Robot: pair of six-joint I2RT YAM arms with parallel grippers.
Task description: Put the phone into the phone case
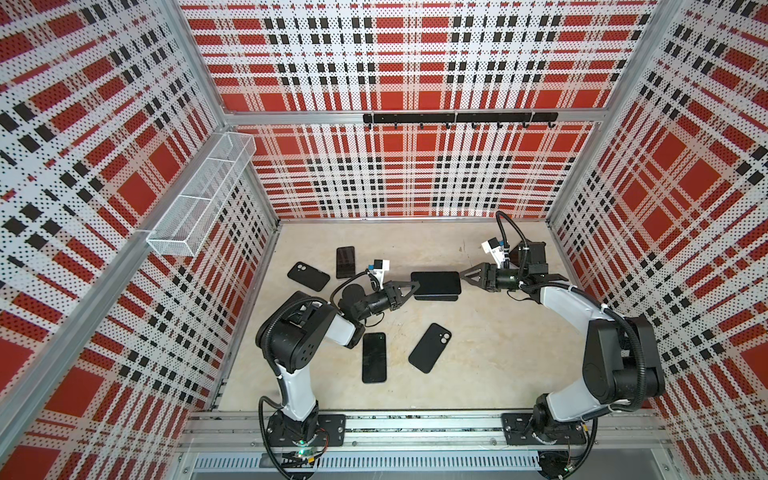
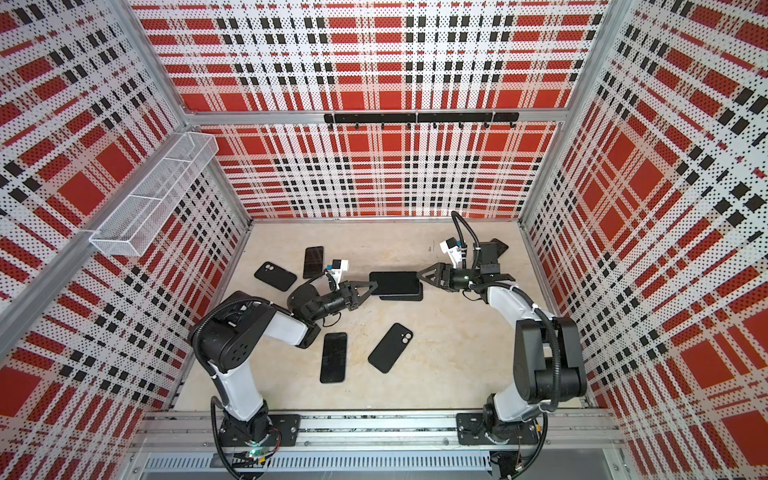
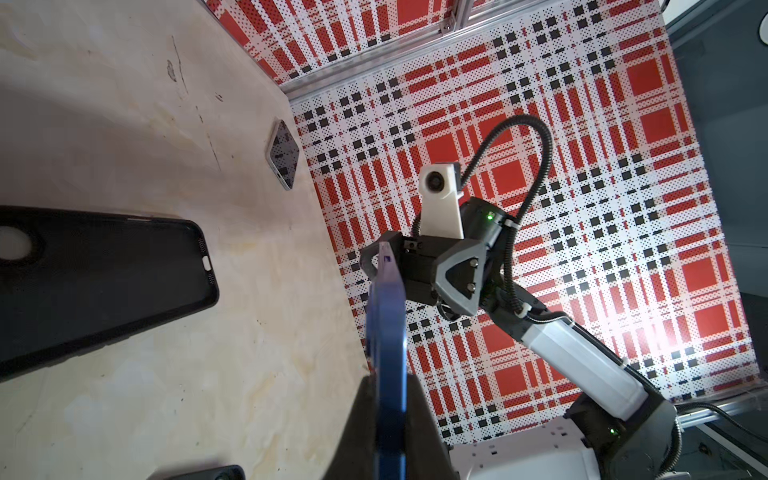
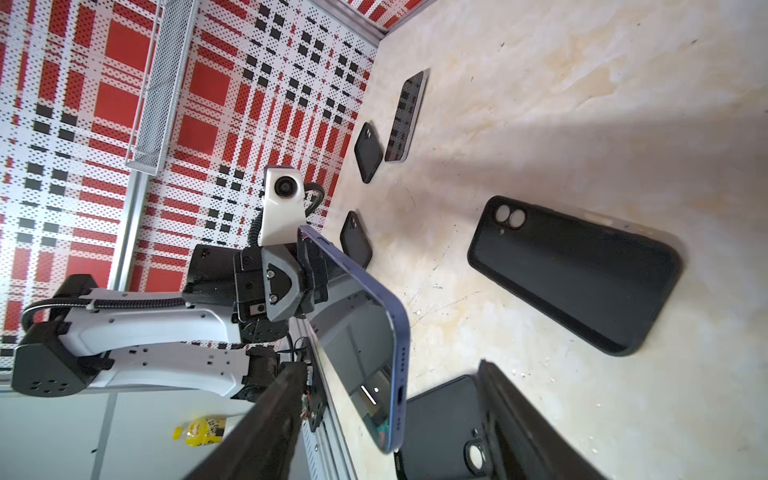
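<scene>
A blue-edged phone [image 1: 436, 281] hangs level above the table in both top views, screen dark. My left gripper [image 1: 415, 285] is shut on its left end; in the left wrist view the phone [image 3: 386, 324] runs edge-on out of the jaws. My right gripper [image 4: 386, 365] stands open astride the phone's other end [image 4: 376, 332], with a gap on each side between the fingers [image 4: 266, 415] and the phone. Directly below lies a black phone case [image 1: 436, 297], open side up, also seen as the case [image 3: 104, 282] with its camera hole.
On the beige table lie another black case [image 1: 430, 347] and a dark phone [image 1: 374, 357] in front. A case [image 1: 308, 276] and a phone [image 1: 345, 262] lie at the back left. One more phone [image 3: 282, 153] rests by the right wall. A wire basket [image 1: 199, 199] hangs on the left wall.
</scene>
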